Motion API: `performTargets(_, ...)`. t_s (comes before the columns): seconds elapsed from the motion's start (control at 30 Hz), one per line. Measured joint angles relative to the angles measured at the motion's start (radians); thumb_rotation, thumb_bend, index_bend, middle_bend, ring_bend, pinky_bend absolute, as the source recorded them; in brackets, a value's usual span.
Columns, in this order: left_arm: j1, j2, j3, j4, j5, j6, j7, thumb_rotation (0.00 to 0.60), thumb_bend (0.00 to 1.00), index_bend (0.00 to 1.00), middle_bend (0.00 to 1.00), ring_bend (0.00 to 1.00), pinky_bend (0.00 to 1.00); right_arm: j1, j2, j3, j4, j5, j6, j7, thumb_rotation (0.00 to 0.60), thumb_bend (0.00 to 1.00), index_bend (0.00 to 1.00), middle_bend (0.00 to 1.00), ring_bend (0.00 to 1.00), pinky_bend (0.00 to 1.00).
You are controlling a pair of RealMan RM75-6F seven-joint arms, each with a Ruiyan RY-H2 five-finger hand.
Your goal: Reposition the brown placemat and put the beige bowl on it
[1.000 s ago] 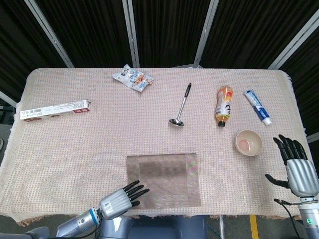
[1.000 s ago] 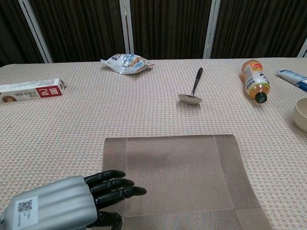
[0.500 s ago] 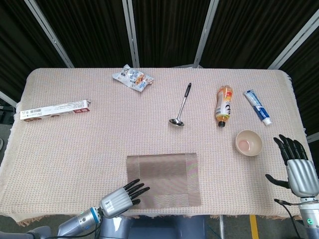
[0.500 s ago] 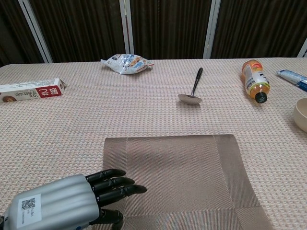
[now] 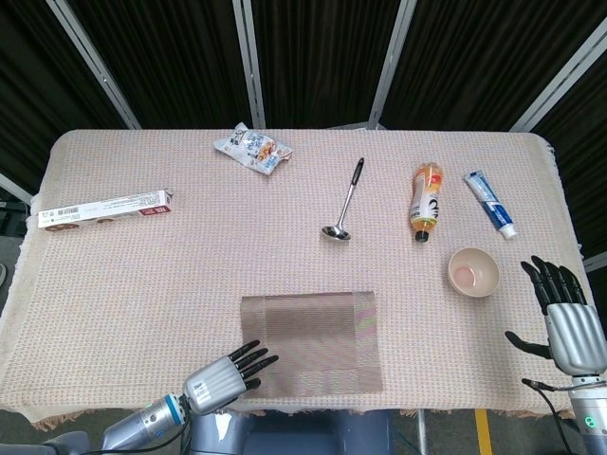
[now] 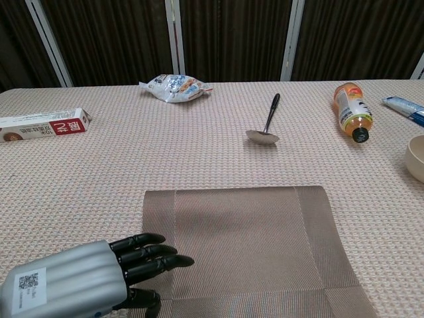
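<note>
The brown placemat [image 5: 311,342] [image 6: 252,247] lies flat near the table's front edge, midway along it. My left hand [image 5: 221,378] [image 6: 86,280] is at the mat's front left corner, fingers stretched out over its edge, holding nothing. The beige bowl [image 5: 473,272] [image 6: 416,158] stands upright to the right of the mat, well apart from it. My right hand [image 5: 564,320] hovers open off the table's right front edge, below and right of the bowl; the chest view does not show it.
At the back lie a boxed tube [image 5: 104,210], a snack packet [image 5: 252,149], a metal ladle [image 5: 346,199], an orange drink bottle [image 5: 426,201] on its side and a toothpaste tube [image 5: 490,203]. Bottle and toothpaste lie just behind the bowl.
My left hand has slid back toward the front left, so its fingers cover less of the mat. The mat, the bowl and my right hand have not moved.
</note>
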Motion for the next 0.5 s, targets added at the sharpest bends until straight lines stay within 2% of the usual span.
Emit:
performTargets(0.3,-0.009,-0.032,-0.004,0.019,0.001,-0.013,0.005,0.600,0.30,0.41,0.00,0.00,0.00,0.000,0.000,0.002,0.002,0.003,-0.002,0.002,0.600,0.00,0.00,0.00,0.00,0.00)
performTargets(0.5,-0.015,-0.041,-0.013,0.016,-0.011,-0.025,0.011,0.600,0.34,0.41,0.00,0.00,0.00,0.000,0.002,0.002,0.001,0.002,-0.002,0.006,0.600,0.00,0.00,0.00,0.00,0.00)
